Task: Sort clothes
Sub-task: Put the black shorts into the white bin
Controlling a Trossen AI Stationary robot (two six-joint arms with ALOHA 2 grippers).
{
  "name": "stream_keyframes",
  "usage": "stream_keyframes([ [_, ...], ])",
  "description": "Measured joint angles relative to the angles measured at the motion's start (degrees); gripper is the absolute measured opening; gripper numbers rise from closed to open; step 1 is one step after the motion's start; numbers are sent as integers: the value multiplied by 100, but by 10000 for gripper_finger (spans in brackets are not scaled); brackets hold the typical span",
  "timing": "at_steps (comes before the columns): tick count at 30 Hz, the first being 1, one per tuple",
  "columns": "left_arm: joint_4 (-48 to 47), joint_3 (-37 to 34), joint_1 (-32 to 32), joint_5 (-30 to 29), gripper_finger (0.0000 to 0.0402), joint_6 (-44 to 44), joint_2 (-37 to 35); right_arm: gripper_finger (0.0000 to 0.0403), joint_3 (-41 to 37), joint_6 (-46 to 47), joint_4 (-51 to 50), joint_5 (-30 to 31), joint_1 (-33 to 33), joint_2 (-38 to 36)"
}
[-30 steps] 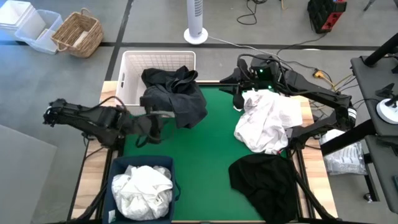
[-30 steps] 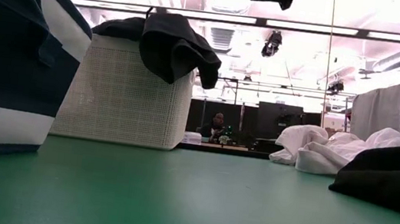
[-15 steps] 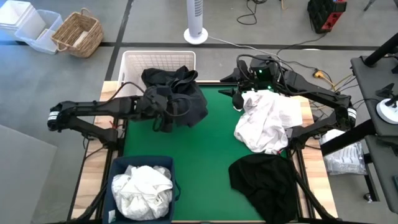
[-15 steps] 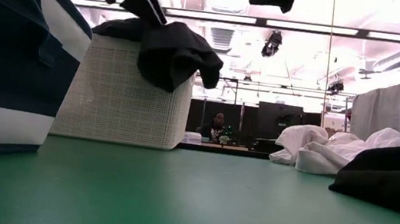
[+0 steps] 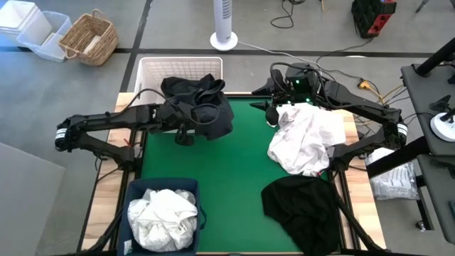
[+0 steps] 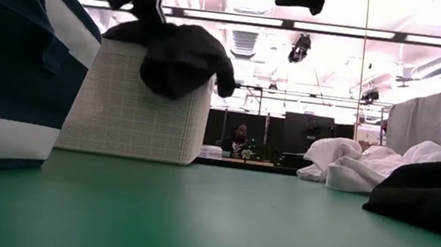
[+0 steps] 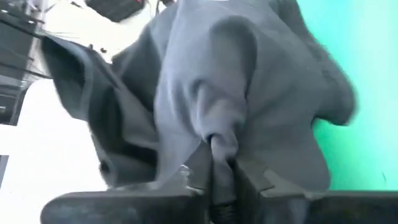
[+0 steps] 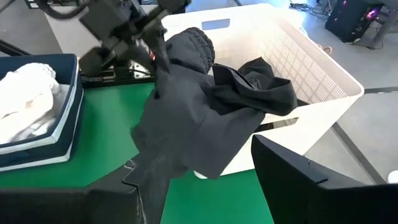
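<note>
L gripper (image 7: 219, 163) pinches a fold of the dark garment (image 5: 206, 114), which drapes over the near rim of the white basket (image 5: 153, 71) at far left. Looks soft, light, floppy; a bunched fold grips best. R gripper (image 5: 272, 114) by white clothes (image 5: 306, 139), jaws: can't tell.

Left gripper (image 7: 221, 163), jaws pinched on dark cloth; right gripper (image 5: 274, 114) raised, waiting.
</note>
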Motion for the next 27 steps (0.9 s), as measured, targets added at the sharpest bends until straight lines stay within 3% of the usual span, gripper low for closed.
stream_keyframes([
  [9,-527,989,33,-159,6,-113,11,206,-7,10,-114,0,0,0],
  [19,-742,2238,418,-1855,4,296,42,202,-7,75,-112,0,0,0],
  [23,-887,2346,1072,-1660,19,113,28,201,-7,130,-114,0,0,0],
  [27,-1736,2362,1722,-916,81,-562,207,200,-9,160,-177,0,0,0],
])
